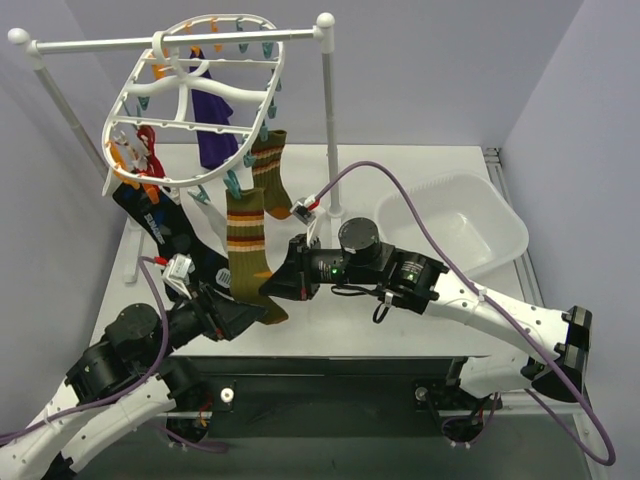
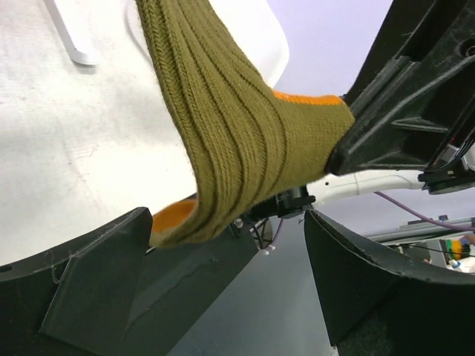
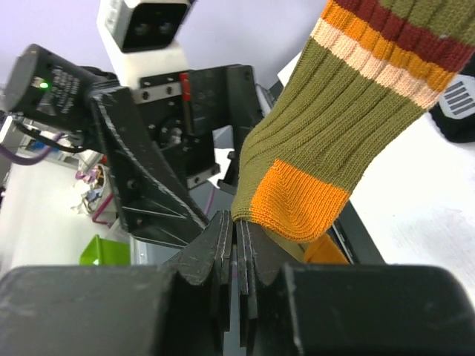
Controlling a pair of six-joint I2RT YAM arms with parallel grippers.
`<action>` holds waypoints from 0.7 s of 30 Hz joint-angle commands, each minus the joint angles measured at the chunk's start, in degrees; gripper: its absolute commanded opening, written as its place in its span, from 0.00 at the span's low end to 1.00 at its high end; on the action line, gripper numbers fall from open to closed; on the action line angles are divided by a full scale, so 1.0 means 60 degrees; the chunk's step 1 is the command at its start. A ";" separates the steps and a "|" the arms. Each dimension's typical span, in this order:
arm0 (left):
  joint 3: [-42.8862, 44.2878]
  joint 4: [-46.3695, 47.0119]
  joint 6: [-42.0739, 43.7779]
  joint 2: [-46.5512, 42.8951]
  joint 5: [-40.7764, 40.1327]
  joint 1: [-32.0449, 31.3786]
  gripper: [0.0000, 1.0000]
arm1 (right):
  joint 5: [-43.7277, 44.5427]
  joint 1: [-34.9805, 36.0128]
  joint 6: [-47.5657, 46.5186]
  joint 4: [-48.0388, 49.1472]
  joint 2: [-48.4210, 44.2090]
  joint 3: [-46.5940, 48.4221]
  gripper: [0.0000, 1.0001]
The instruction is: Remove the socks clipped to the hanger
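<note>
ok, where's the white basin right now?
Top view: white basin on the table's right side, just beyond the right arm, right of the rail stand's post.

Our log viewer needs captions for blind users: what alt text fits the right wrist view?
The shut right gripper pinches an olive sock at its orange heel, in close-up; its striped leg runs off the top right. Behind, the open left gripper faces the camera.
</note>
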 commanded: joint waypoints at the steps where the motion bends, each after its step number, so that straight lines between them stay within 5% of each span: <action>1: -0.0327 0.1527 -0.0211 -0.0143 0.0358 -0.0037 0.92 | -0.0316 0.0210 0.0339 0.0822 -0.0175 0.0630 0.00; 5: -0.0415 0.1526 -0.0123 -0.0303 0.0256 -0.0036 0.69 | -0.0390 0.0459 0.0529 0.1130 -0.0102 0.0660 0.00; 8: -0.0343 0.1557 -0.0094 -0.0450 0.0227 -0.0037 0.07 | -0.0405 0.0518 0.0530 0.1102 0.0015 0.0703 0.00; 9: -0.0154 0.1411 -0.0094 -0.0465 0.0154 -0.0036 0.00 | -0.0260 0.0504 0.0429 0.0956 0.0045 0.0791 0.00; 10: -0.0050 0.1134 -0.0050 -0.0494 0.0124 -0.0036 0.00 | -0.0070 0.0489 0.0282 0.0375 0.0089 0.0908 0.00; 12: 0.0271 0.0854 0.0082 -0.0523 0.0109 -0.0037 0.00 | 0.0662 0.0416 -0.0478 -0.0476 0.0162 0.1449 0.18; 13: 0.0345 0.0621 0.0096 -0.0538 0.0153 -0.0036 0.00 | 0.0897 0.0372 -0.0800 -0.1264 0.0206 0.1625 0.37; 16: 0.0594 0.0326 0.0140 -0.0524 0.0431 -0.0037 0.00 | 0.1995 0.0182 -0.2059 -0.2409 0.0279 0.2386 0.59; 21: 0.0800 0.0018 0.0258 -0.0553 0.0885 -0.0051 0.00 | 0.3374 -0.0008 -0.4315 -0.3102 0.0965 0.3921 0.71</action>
